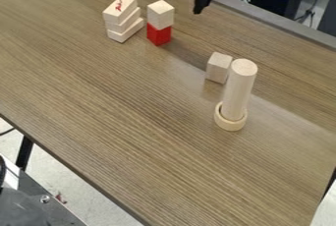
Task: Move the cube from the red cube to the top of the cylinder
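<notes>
Camera view shows, most to the left of the gripper (181, 3) and lower than it, a stack of three pale wooden blocks (120, 10), turned a little unevenly on each other; the top one bears red marking. Next comes the pale cube (160, 14), which sits on top of the red cube (158, 34), lower in the view than the gripper and a little to its left. The gripper itself is in released state, with its two fingers standing apart. To the right of the gripper and lower, a second pale block (218, 68) stands on the tabletop (131, 112). Near it, farther right and lower from the gripper, the cylinder (238, 90) stands upright in a wooden ring (231, 123).
</notes>
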`<state>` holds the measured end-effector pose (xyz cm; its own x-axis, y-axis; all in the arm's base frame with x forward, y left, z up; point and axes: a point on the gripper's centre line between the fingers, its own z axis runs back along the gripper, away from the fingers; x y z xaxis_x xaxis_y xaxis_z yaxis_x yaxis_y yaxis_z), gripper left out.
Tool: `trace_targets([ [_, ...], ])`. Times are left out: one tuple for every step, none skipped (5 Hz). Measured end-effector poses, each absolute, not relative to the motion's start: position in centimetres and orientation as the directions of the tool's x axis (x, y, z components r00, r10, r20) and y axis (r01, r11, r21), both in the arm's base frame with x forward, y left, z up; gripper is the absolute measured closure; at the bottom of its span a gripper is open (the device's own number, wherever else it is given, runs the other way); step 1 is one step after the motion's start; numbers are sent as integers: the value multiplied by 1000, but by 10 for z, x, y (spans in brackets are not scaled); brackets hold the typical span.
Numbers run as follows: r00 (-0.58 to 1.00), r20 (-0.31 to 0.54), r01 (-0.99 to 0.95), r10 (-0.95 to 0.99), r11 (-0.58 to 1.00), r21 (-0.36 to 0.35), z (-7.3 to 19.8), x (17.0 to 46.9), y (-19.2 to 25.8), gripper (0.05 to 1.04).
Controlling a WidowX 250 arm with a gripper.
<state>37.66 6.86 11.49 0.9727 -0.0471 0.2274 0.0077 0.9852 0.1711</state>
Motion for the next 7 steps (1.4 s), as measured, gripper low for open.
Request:
trace_targets([
  [975,191,81,-117,979,186,114,372,77,84],
  [978,151,119,-145,979,168,110,368,82,84],
  [971,126,184,-202,972,143,108,370,92,84],
  [962,155,209,-226,971,118,105,374,96,84],
  [962,157,207,-225,970,124,98,384,101,84],
  [963,149,205,-222,971,125,92,391,105,84],
  [966,134,202,-219,971,129,85,393,110,84],
])
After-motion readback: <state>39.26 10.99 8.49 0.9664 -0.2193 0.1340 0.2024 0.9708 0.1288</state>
